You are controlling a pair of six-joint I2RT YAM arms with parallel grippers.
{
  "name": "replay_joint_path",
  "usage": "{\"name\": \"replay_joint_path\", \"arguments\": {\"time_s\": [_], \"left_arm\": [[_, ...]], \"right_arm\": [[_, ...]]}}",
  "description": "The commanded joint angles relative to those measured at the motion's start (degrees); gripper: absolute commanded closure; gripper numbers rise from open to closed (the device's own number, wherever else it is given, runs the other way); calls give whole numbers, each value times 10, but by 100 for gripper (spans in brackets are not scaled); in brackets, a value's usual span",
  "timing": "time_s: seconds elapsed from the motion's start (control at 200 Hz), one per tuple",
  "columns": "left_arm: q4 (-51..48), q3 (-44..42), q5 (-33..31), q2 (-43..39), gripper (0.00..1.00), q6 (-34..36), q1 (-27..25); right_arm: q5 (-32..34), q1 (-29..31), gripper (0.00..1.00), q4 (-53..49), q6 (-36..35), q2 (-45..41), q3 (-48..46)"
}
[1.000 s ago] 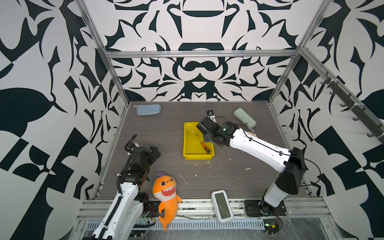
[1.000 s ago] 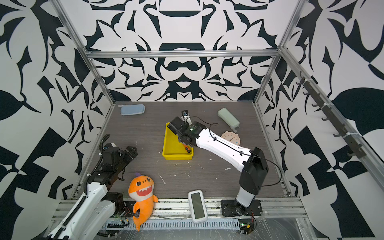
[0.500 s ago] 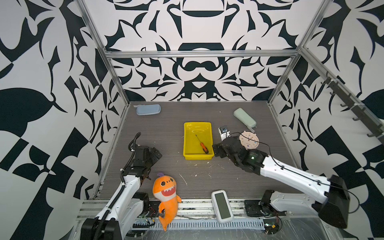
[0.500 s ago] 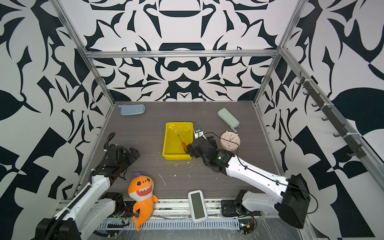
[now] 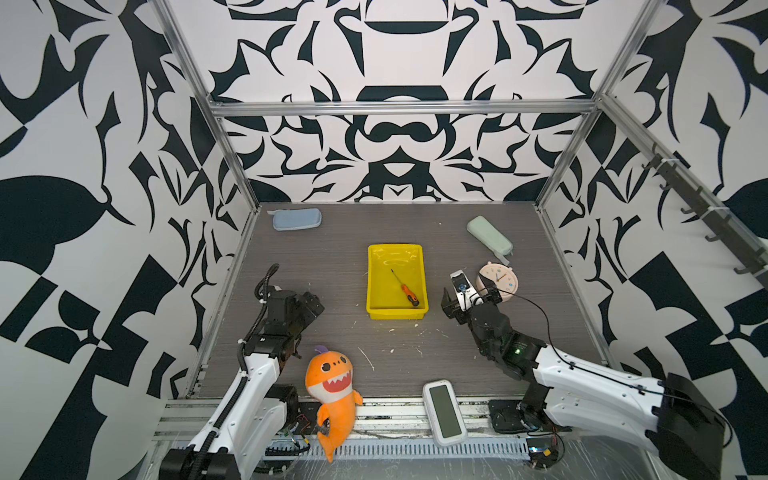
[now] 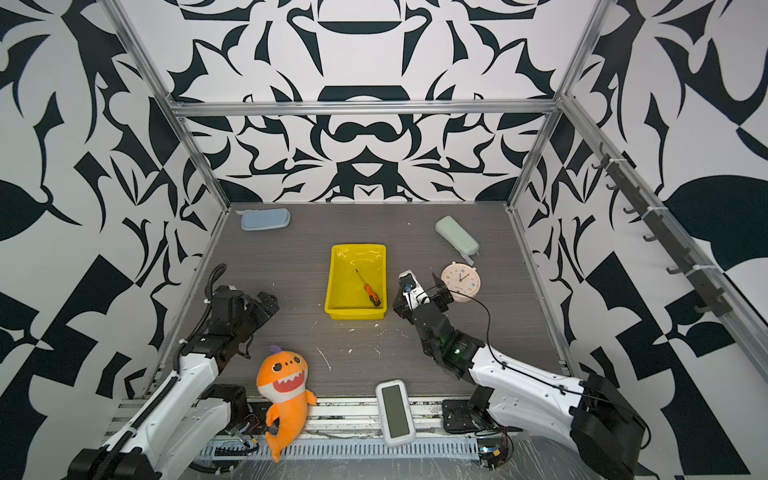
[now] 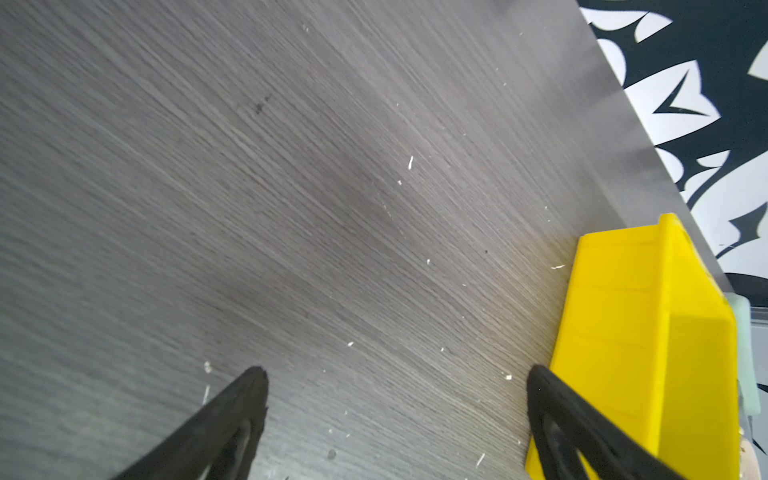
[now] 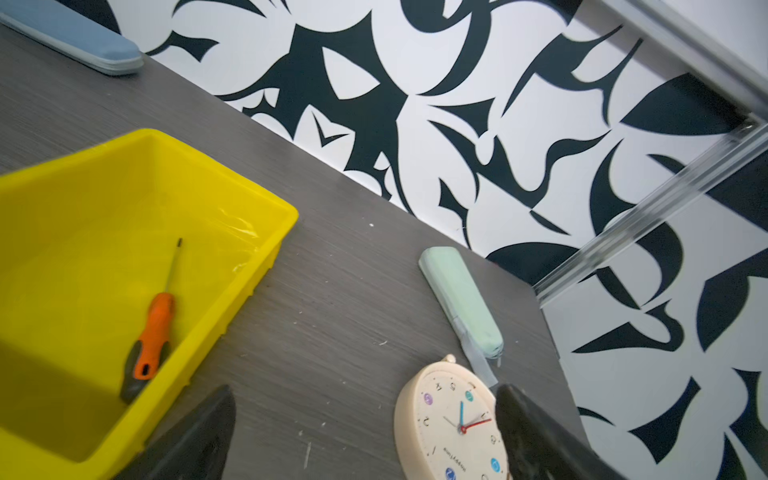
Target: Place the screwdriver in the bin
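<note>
We judge that the placing step is finished. The screwdriver (image 5: 404, 288) lies flat and slanted on the floor of the bin (image 5: 395, 248), at the centre of both top views, with its handle toward the bin's lower right corner.

The right gripper (image 5: 470, 292) is released, its jaws wide apart and empty. It stands right of the bin, just beside the clock (image 5: 500, 279). The left gripper (image 7: 397, 370) is also spread and holds nothing, low over the bare counter (image 7: 291, 187) left of the bin.

The next move, in our opinion, is for the right gripper to go to the clock and take hold of it.

One second earlier the right gripper was over the bin, nearly closed at the screwdriver. Since then it has pulled back toward the lower right and opened.
</note>
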Motion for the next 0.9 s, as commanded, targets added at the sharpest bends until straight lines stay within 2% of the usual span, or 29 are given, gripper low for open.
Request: {"name": "replay_joint_path", "arguments": {"time_s": [0.0, 0.165, 0.355, 0.45, 0.58, 0.71, 0.8, 0.895], "left_arm": [[-3, -3, 0, -5, 0, -5, 1], [5, 3, 9, 15, 0, 0, 0], [9, 14, 15, 43, 0, 7, 0], [-3, 17, 15, 46, 0, 6, 1], [8, 12, 14, 39, 0, 5, 0], [11, 10, 14, 40, 0, 5, 0], [17, 13, 14, 45, 0, 5, 0], [3, 17, 14, 50, 0, 5, 0]], "right_arm": [[-3, -77, 0, 172, -50, 17, -54], [-2, -206, 0, 180, 66, 52, -50], [8, -247, 0, 203, 137, 101, -47], [-4, -247, 0, 219, 116, 138, -35], [21, -258, 0, 243, 103, 177, -20], [39, -280, 0, 310, 103, 227, -32], [-7, -301, 0, 360, 119, 269, -51], [-51, -304, 0, 487, 81, 340, -71]]}}
